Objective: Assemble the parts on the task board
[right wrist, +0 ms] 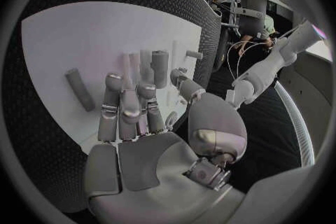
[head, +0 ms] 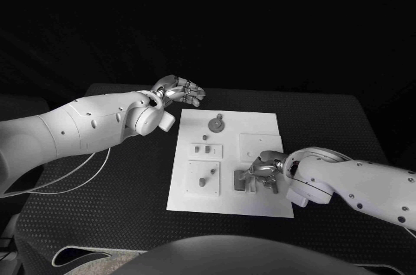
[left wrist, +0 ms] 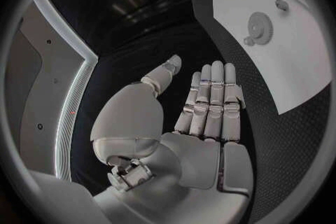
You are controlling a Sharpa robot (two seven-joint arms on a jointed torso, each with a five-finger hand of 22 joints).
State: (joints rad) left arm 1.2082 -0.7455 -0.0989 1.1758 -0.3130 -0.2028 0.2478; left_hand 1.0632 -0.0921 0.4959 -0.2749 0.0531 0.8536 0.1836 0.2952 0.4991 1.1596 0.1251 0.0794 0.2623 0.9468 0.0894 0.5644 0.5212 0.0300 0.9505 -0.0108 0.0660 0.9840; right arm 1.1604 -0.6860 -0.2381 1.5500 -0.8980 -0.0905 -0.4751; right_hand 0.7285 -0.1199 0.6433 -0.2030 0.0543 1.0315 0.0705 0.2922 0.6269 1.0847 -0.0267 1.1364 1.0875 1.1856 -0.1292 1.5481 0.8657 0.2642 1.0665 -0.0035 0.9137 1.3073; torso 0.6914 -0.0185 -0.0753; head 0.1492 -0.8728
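While my right hand (head: 264,174) hovered with loosely spread fingers holding nothing over the pegs lying flat at the task board's (head: 260,122) five o'clock, I judged a peg pick-up was next. My left hand (head: 180,92) waited flat and empty off its eleven o'clock corner.

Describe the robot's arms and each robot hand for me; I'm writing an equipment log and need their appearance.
Both arms are smooth white shells with small dark screw dots. The left arm has a thin white cable looping beneath it. The left robot hand and right robot hand are silver, many-fingered and segmented, with rounded palm casings and exposed metal fittings at the wrist.
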